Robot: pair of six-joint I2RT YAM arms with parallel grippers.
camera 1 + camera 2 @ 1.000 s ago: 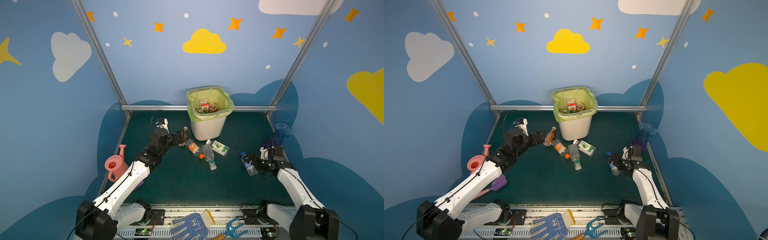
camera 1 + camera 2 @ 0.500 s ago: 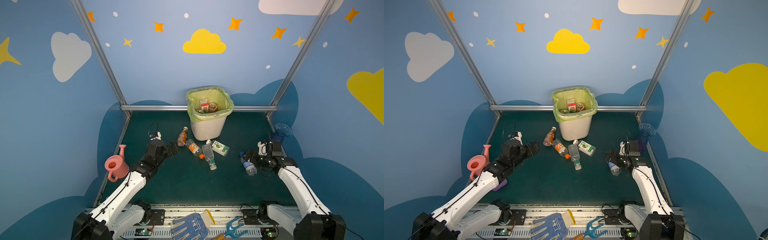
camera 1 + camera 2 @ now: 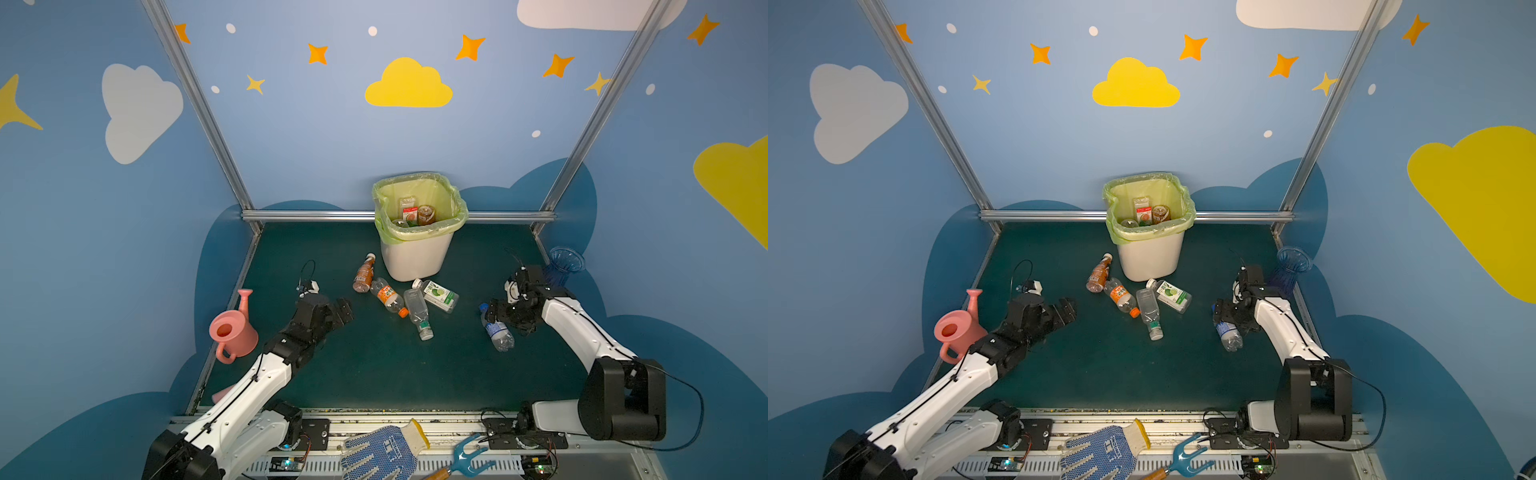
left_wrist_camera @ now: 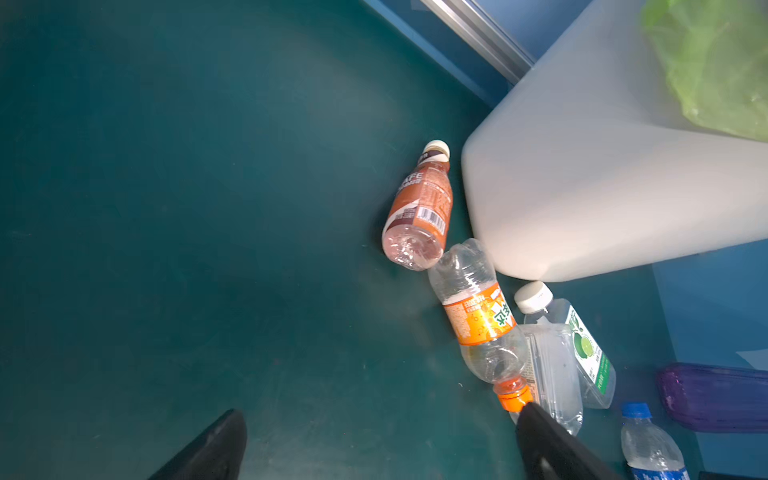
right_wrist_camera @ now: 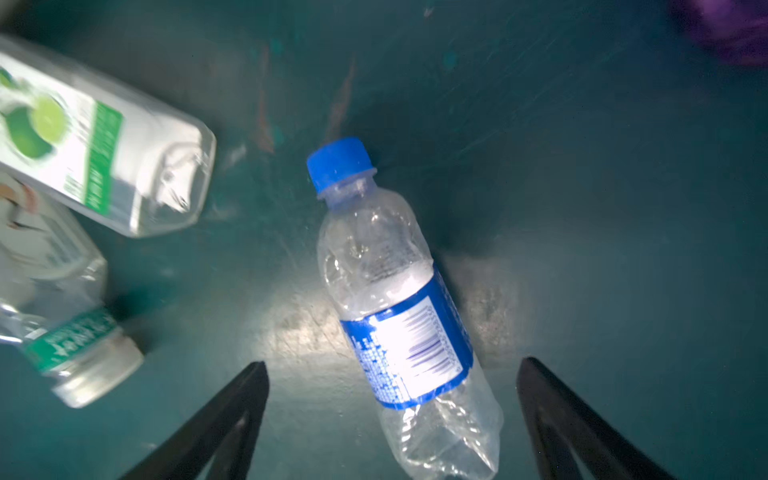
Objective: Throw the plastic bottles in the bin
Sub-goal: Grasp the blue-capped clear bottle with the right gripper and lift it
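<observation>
Currently the right gripper point(image 5: 392, 363) is held wide, its jaws set either side of the blue-capped bottle point(image 5: 395, 299) lying on the mat point(image 5: 582, 208) well apart from the bin point(image 3: 415, 257), and nothing is gripped; the left gripper point(image 4: 382, 411) is likewise spread wide and empty, pointed at four bottles point(image 4: 482, 316) lying by the bin's foot. Since the thin bottle lies skewed between the jaws, it could be squeezed out or rolled aside as they are closed, or dropped short of the rim.

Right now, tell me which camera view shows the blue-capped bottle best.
The right wrist view: the blue-capped bottle fills it, cap and label clear. Both top views show it small; the left wrist view crops it at the edge.
</observation>
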